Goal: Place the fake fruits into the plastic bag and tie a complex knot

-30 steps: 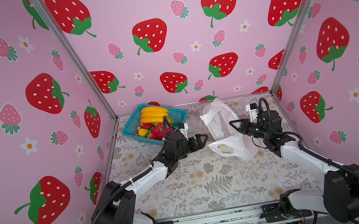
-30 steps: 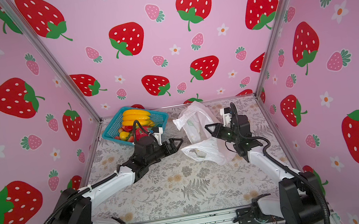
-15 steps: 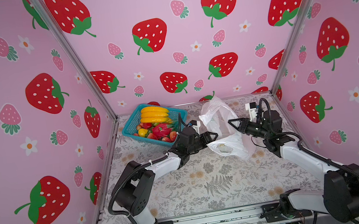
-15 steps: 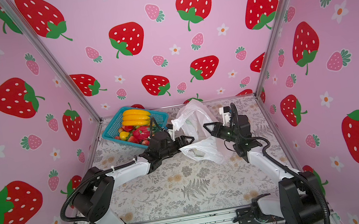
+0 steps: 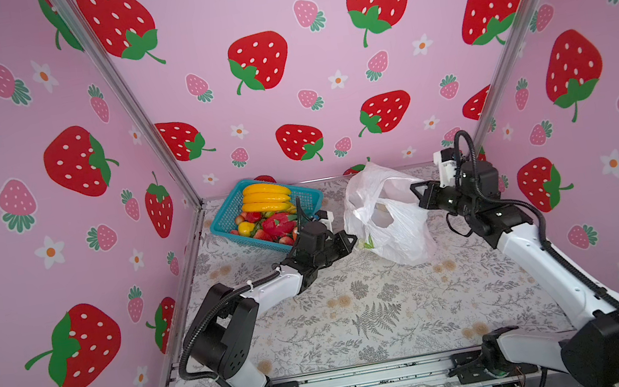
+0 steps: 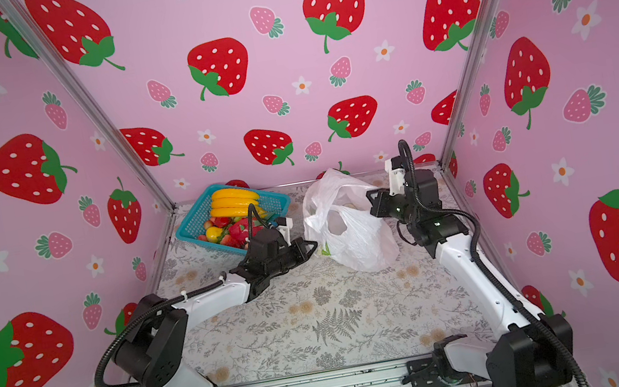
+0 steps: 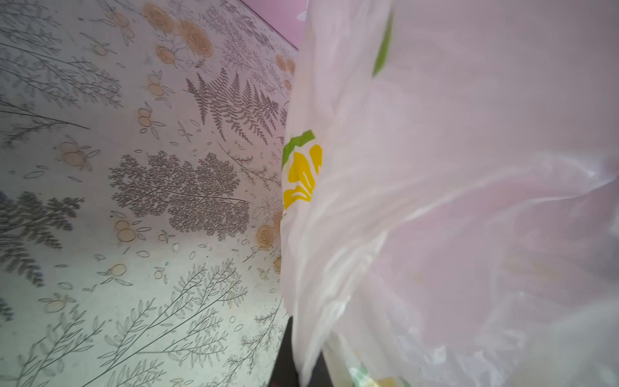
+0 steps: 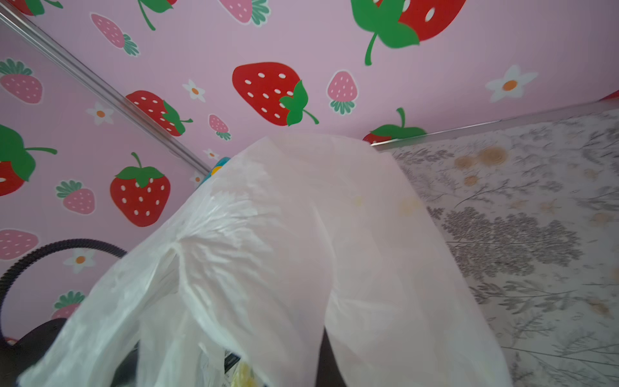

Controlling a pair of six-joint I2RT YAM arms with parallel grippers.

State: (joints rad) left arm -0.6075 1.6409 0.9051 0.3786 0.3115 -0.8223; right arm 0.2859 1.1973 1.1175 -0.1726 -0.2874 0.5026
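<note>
We list: plastic bag mid-counter, beside teal basket holding fake fruits; left claw and right claw each pinched onto the bag's edges.

White plastic bag fills the foreground.

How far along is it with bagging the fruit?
Early. The fruits still fill the basket; whether any is bagged can't be told. In hand: the left gripper and right gripper are shut on opposite sides of the bag. Left: moving the fruit over and tying the knot.
</note>
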